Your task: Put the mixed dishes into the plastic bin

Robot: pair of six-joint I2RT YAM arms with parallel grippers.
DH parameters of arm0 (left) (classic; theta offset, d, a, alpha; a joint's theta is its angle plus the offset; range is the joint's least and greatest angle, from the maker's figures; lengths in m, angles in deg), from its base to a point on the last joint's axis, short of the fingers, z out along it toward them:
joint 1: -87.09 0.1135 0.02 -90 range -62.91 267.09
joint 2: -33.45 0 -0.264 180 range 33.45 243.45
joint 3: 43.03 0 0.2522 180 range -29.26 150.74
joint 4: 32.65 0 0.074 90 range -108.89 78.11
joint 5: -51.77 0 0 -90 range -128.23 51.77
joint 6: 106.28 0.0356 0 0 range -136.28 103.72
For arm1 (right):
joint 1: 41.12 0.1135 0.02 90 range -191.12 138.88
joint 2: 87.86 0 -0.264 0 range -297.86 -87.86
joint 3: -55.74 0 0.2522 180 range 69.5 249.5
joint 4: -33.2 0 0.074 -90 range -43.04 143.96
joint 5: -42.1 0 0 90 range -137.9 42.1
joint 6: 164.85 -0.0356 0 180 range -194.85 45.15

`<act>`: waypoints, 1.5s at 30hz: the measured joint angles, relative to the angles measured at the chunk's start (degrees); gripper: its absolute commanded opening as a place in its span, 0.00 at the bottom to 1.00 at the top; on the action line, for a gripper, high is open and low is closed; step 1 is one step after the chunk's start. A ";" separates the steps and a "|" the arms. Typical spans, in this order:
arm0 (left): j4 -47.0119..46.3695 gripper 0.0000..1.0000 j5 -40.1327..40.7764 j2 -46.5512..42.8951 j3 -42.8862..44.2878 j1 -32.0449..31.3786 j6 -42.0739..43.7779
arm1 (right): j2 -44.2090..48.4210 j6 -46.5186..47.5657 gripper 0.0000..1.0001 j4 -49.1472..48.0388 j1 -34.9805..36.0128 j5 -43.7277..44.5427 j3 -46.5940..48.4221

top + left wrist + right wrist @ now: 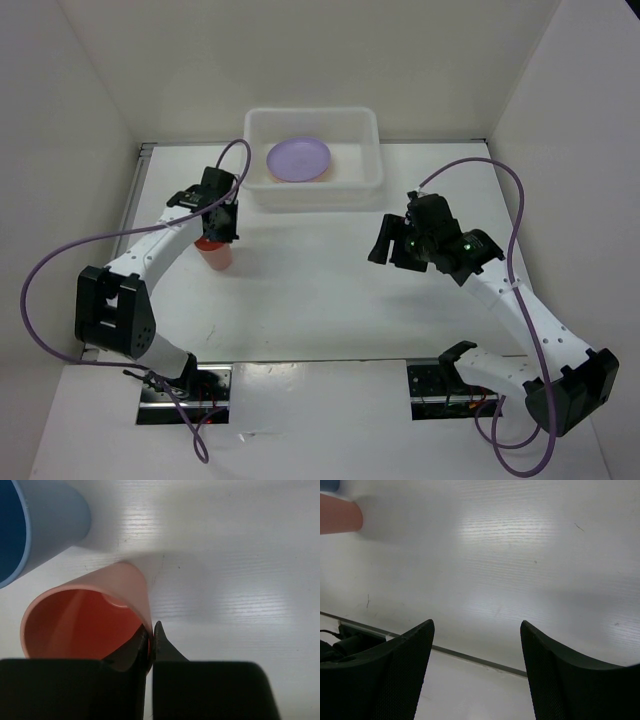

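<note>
The translucent white bin [366, 180] stands at the back centre. A purple plate [298, 159] lies in it; a thin orange edge shows under it. The pink plate is hidden. My left gripper [220, 228] is shut on the rim of the small red cup [216, 256]. In the left wrist view one finger is inside the red cup [80, 625], the other outside, the gripper [151, 632] pinching the wall. The blue cup [47, 522] stands just beyond it. My right gripper [392, 247] is open and empty over the table, also in the right wrist view [477, 625].
White walls enclose the table on the left, back and right. A metal strip [470, 657] marks the table's near edge. The red cup [339, 514] shows at the far left of the right wrist view.
</note>
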State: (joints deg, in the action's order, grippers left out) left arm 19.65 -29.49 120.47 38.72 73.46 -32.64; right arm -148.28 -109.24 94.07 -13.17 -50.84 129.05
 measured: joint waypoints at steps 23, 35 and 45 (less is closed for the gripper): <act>18.69 0.00 -7.54 35.82 91.58 -13.22 -0.07 | 12.85 -5.68 0.80 0.31 -13.25 6.82 -5.75; 16.02 0.00 -10.82 55.93 96.89 -13.64 -0.81 | 15.54 -8.02 0.80 0.48 -13.64 7.10 -6.23; 11.96 0.00 -13.66 64.04 104.13 -14.23 -1.88 | 13.94 -8.02 0.80 0.50 -13.64 7.10 -6.25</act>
State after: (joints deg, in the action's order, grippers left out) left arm 31.61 -43.16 184.51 142.85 59.23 -34.52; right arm -134.34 -117.26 94.57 -26.81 -43.74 122.80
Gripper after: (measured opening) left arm 0.027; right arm 0.795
